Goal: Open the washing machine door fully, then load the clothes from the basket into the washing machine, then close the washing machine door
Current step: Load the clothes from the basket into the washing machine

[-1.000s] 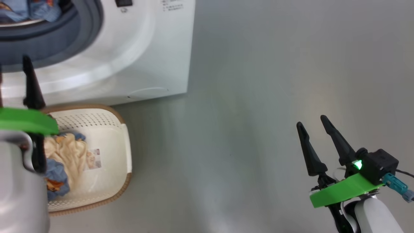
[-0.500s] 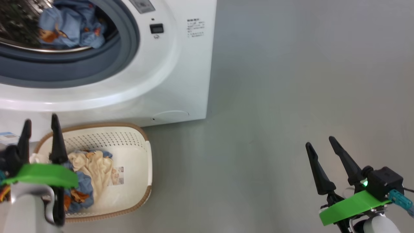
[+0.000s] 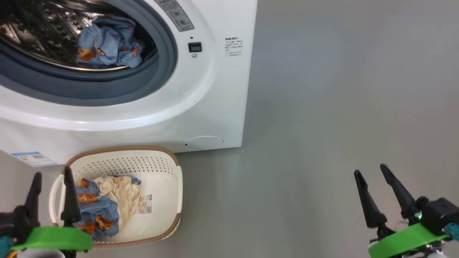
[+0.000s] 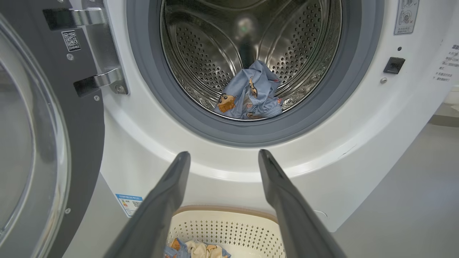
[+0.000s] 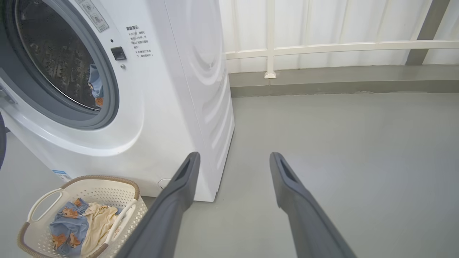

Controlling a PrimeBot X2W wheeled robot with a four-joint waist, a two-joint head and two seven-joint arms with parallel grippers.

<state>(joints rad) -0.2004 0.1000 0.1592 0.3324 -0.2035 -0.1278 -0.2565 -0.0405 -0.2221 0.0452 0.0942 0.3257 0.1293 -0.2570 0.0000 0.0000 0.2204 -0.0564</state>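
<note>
Clothes in basket (image 3: pixel 161 186), one garment (image 3: pixel 107 44) in drum (image 3: pixel 43 32)

**Floor layout before the robot**

The washing machine (image 3: pixel 215 89) stands on the floor (image 3: pixel 322 107) at the far left, its opening facing the robot. The washing machine door (image 4: pixel 43 143) hangs swung out at the opening's left side. Some of the clothes (image 3: pixel 107 44) lie in the drum (image 4: pixel 215 53), near its front lip. The rest are heaped in the left half of the basket (image 3: pixel 161 165), which sits on the floor just before the machine. The left gripper (image 3: pixel 52 172) hangs at the basket's left end. The right gripper (image 3: pixel 370 169) is well apart to the right.
</note>
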